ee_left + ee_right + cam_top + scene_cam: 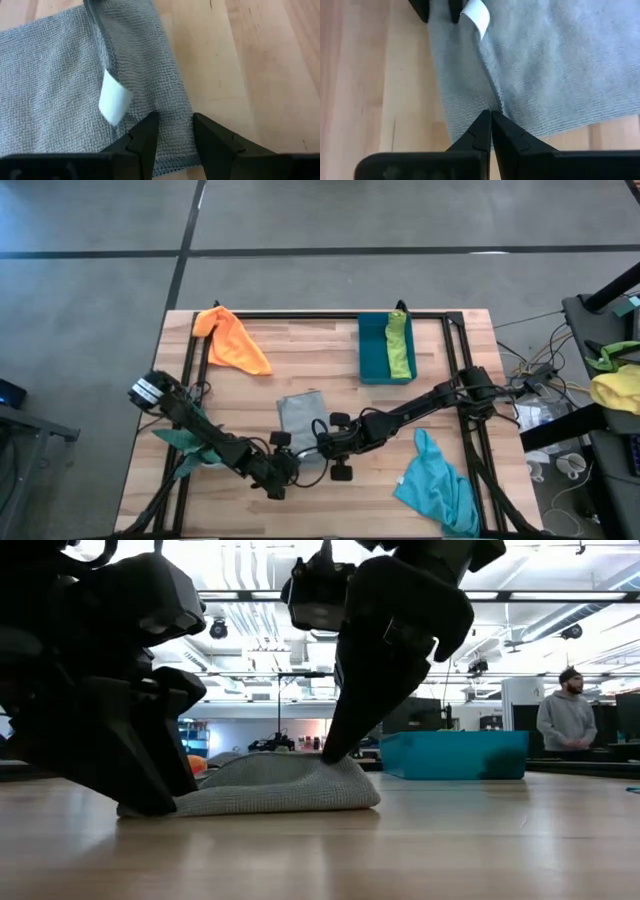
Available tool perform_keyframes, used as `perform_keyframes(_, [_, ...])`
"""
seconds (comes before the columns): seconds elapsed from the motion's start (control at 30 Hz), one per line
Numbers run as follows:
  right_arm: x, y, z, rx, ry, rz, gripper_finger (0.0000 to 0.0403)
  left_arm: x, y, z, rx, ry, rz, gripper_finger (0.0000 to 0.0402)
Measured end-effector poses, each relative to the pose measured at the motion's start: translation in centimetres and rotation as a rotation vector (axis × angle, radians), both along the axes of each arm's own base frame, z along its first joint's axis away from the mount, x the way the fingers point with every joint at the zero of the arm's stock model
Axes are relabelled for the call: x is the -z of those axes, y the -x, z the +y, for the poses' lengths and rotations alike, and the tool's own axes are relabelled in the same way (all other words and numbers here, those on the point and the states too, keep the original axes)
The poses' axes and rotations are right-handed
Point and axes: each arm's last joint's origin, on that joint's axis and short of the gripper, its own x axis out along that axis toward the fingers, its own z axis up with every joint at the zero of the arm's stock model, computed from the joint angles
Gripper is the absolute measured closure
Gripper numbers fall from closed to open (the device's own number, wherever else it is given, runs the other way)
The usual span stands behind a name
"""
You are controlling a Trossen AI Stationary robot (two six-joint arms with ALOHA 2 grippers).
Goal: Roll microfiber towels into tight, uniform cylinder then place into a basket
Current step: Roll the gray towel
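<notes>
A grey towel (300, 418) lies near the table's middle. Its near edge is folded over into a strip (150, 60) beside a white tag (114, 102). My left gripper (286, 470) is open at the strip's near-left end, fingers astride it. My right gripper (323, 446) is shut at the strip's other end. An orange towel (232, 340) lies at the far left and a turquoise one (435, 485) at the near right. A lime green towel (400, 345) lies in the teal basket (372, 350). My left gripper has both fingertips (147, 132) set down on the folded strip (175, 125) near the towel's corner, slanting down from the near left. The cloth between them lies flat, not bunched. My right gripper meets the folded-over edge (492, 105) at its shut fingertips, slanting down from the right. The towel humps up to that point (325, 762). One layer or several, I cannot tell. The rest lies on the table.
The basket (455, 753) stands at the far right. A dark green cloth (185, 442) lies under my left arm. A yellow and green heap (615, 385) sits off the table's right. A person (566, 720) stands beyond the table. Bare wood shows along the near edge.
</notes>
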Motion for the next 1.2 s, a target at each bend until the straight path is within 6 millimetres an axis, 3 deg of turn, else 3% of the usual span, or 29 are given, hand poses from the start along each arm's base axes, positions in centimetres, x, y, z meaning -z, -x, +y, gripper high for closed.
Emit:
perform_keyframes(0.17, [2.2,-0.1,-0.1,0.016,0.047,0.04,0.0394,-0.9,0.4,0.2,-0.016,0.02,-0.004,0.0288])
perform_keyframes(0.33, [2.6,-0.2,-0.1,0.021,0.059,0.042,0.0394,-1.1,0.4,0.3,-0.02,0.021,-0.008,0.0275])
perform_keyframes(0.47, [1.3,0.2,0.0,0.004,0.065,0.027,0.0394,-1.3,0.4,0.3,-0.022,0.023,-0.017,0.026])
perform_keyframes(0.57, [-1.3,0.7,0.4,-0.033,0.06,-0.042,0.0394,-2.0,0.4,0.3,-0.032,0.029,-0.05,0.0245])
perform_keyframes(0.67, [-3.3,1.6,1.9,-0.177,0.106,-0.105,0.0394,-2.6,0.5,0.4,-0.024,0.018,-0.064,0.022])
perform_keyframes(0.77, [-3.4,2.8,3.9,-0.329,0.158,-0.11,0.0389,-3.2,0.7,0.0,0.043,0.025,-0.066,0.0189])
perform_keyframes(0.93, [-1.7,4.2,6.3,-0.416,0.174,-0.119,0.0347,-4.7,1.3,-2.6,0.111,-0.016,-0.14,0.017])
perform_keyframes(1.07, [-0.4,4.0,6.9,-0.382,0.209,-0.168,0.0295,-3.8,2.1,-3.2,0.057,-0.227,-0.168,0.0169])
perform_keyframes(1.2, [0.2,3.7,6.7,-0.353,0.291,-0.184,0.0248,-3.0,2.0,-3.3,0.049,-0.258,-0.16,0.0169])
